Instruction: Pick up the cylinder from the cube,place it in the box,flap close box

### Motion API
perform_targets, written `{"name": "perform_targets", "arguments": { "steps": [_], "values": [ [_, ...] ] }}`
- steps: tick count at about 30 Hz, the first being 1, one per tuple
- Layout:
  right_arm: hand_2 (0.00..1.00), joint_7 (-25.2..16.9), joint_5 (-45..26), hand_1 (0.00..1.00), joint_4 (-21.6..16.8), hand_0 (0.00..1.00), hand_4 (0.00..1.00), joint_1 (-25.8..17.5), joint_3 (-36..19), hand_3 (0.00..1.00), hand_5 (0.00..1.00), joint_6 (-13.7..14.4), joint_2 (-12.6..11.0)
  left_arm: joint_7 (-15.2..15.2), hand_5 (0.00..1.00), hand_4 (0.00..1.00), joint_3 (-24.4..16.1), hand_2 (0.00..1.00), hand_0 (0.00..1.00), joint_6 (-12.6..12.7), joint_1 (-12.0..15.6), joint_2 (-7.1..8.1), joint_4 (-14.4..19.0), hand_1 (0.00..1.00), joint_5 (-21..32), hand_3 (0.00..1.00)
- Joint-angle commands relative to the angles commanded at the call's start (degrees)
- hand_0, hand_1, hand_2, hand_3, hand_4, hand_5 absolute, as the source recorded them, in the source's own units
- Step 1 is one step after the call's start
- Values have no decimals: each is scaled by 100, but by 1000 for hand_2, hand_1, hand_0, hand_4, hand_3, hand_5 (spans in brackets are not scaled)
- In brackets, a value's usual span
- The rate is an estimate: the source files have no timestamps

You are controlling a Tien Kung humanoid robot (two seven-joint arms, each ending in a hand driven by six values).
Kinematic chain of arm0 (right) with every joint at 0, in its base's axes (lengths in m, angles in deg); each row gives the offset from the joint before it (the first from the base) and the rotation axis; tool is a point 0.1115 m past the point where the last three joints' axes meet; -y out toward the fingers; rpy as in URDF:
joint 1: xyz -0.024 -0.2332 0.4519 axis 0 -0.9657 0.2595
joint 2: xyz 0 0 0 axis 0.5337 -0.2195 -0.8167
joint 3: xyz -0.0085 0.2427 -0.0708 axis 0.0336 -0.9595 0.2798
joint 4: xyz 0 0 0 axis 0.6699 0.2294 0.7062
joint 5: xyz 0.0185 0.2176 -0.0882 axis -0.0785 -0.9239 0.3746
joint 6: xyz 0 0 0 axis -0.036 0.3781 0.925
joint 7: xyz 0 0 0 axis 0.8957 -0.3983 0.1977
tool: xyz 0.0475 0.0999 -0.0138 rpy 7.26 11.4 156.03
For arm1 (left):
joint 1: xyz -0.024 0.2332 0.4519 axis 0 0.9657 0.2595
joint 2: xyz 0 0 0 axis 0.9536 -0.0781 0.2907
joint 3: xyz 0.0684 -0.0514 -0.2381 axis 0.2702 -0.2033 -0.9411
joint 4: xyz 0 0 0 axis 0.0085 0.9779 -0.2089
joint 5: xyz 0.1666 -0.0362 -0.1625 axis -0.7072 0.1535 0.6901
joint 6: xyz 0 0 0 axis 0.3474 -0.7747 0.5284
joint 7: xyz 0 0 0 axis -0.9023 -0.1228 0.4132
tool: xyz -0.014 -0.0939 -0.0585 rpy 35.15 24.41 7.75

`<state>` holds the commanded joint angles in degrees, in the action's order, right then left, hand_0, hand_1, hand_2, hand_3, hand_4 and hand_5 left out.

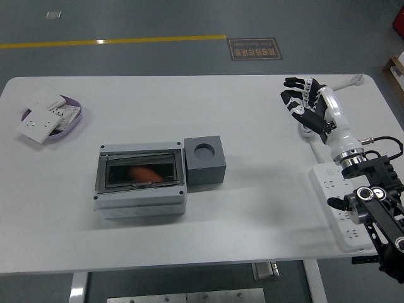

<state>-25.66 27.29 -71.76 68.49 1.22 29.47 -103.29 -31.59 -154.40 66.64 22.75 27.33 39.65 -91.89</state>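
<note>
A grey box [140, 207] with a dark see-through lid, shut, sits left of the table's middle. An orange cylinder [146, 173] lies inside it under the lid. A dark grey cube [204, 165] with an empty round hole on top stands against the box's right side. My right hand [304, 99] is at the far right of the table, well away from the cube, with its fingers spread and holding nothing. The left arm is out of view.
A purple dish [76, 121] with white switch plates [39, 122] sits at the far left. A white power strip [336, 196] and its cable lie at the right edge, under my right arm.
</note>
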Motion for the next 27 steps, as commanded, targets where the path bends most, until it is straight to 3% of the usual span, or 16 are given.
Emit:
{"name": "perform_targets", "arguments": {
  "steps": [1,2,8,13,14,27],
  "values": [
    [726,-5,-23,726,-5,814,804,0,3,713,380,-2,2,0,2,2,-4,854,923,-1,-1,0,0,852,-4,951],
    [743,5,-29,744,-11,800,806,-1,7,753,309,-3,4,3,2,2,-7,854,923,0,-2,2,0,852,-7,951],
    [757,86,3,749,21,795,807,-47,22,773,293,-48,15,-1,2,2,-41,854,923,3,-16,28,0,852,-44,951],
    [757,57,-26,749,23,795,807,-35,-20,773,293,-72,32,-7,2,2,-54,854,923,0,-44,43,0,852,-55,951],
    [789,45,-50,818,25,835,798,-27,-27,790,310,-71,39,-6,2,2,-51,854,923,-1,-50,44,0,852,-53,951],
    [796,-36,-475,824,136,859,810,-36,128,794,323,-79,154,-6,2,2,-72,854,923,0,-70,38,0,852,-53,951]
  ]
}}
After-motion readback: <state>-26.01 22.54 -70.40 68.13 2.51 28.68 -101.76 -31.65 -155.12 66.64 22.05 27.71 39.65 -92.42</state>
